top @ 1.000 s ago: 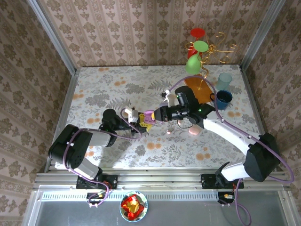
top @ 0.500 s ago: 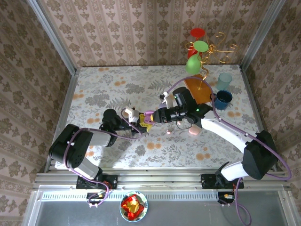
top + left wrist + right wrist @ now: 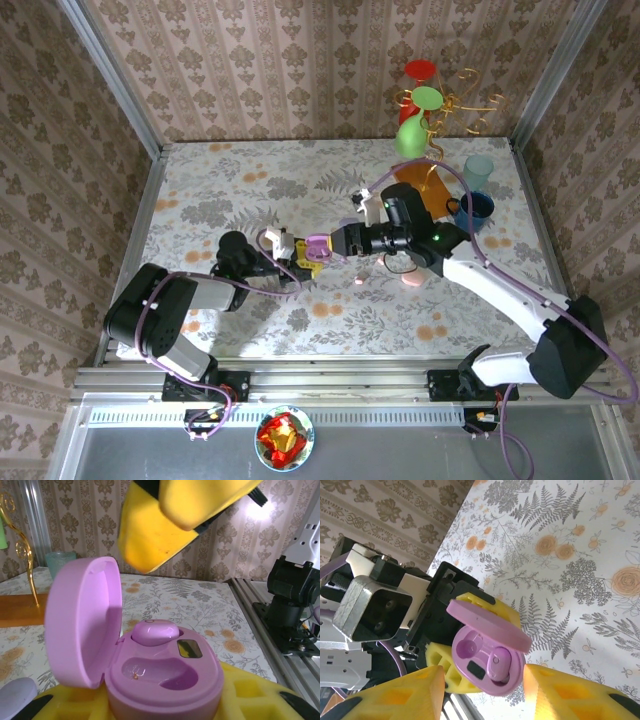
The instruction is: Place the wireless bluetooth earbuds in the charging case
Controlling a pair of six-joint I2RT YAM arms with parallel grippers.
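Left gripper [image 3: 303, 261] clamped on lilac charging case [image 3: 318, 245], lid up. Inside: one lilac earbud [image 3: 154, 631] seated in far socket, near socket [image 3: 155, 672] empty. Right gripper [image 3: 345, 243] just right of case, jaws apart, nothing between them. Next candidate: pink speck [image 3: 358, 281] on table, probably an earbud, too small to confirm. It lies toward my bases from right gripper, so right arm is nearer. Count: earbuds two, cases two, including pink case [image 3: 410, 279] farther right.
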